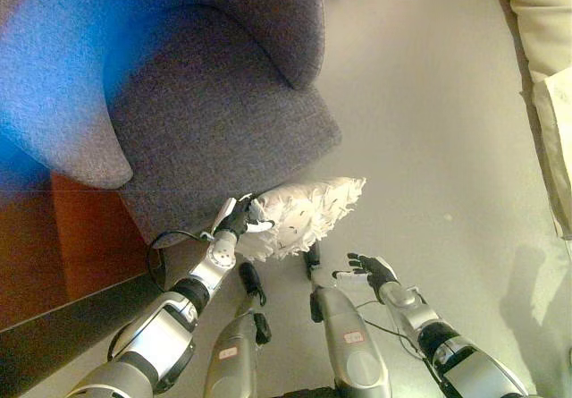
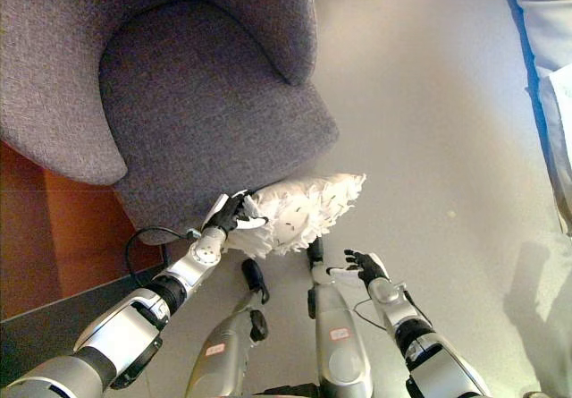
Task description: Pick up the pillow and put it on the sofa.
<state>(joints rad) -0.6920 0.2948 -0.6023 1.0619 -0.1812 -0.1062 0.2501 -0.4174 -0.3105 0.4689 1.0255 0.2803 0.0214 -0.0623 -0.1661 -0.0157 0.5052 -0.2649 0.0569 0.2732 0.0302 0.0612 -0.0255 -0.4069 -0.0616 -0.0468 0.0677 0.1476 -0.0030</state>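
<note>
A white fluffy pillow with dark flecks lies on the floor against the front of a grey armchair. My left hand is at the pillow's left end with its fingers spread open at the pillow's edge. My right hand is open and empty, just below and right of the pillow, not touching it. In the right eye view the pillow, left hand and right hand stand the same way.
The armchair's seat is a wide curved cushion between rounded arms. A cream-coloured piece of furniture runs along the right edge. A reddish-brown wooden surface lies at the left. Grey floor spreads between the armchair and the right edge.
</note>
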